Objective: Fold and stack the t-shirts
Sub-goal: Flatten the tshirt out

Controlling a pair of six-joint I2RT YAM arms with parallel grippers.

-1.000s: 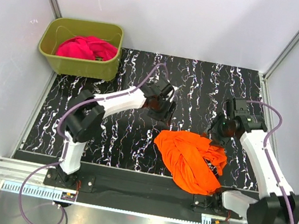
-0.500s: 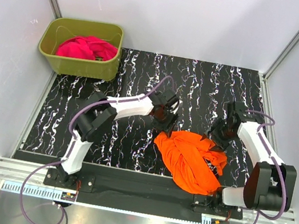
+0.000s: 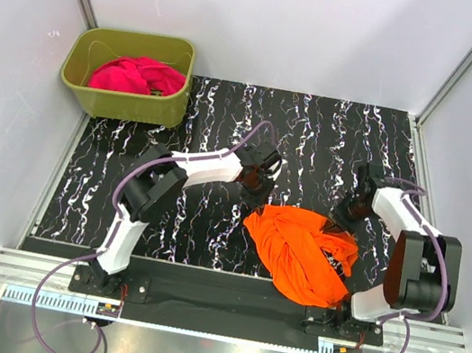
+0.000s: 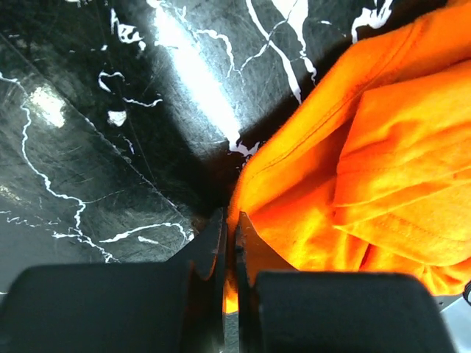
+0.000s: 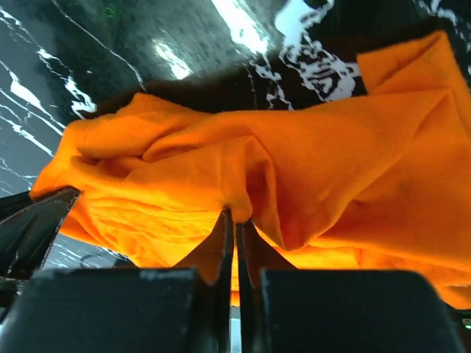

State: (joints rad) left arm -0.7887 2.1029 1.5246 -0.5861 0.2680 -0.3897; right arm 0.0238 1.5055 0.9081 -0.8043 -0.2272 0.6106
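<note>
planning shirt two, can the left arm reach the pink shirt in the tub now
Probably not yet: the left gripper is shut on the orange shirt. The pink shirt lies uncovered in the open tub, so nothing else blocks it.

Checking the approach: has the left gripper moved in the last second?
Yes. The left gripper shifted slightly nearer the arm bases, away from the olive tub, reaching the orange t-shirt edge.

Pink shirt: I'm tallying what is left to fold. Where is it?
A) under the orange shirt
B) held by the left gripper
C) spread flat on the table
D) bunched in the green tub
D: the pink shirt lies crumpled inside the green tub at the far left corner, well apart from the orange shirt.
</note>
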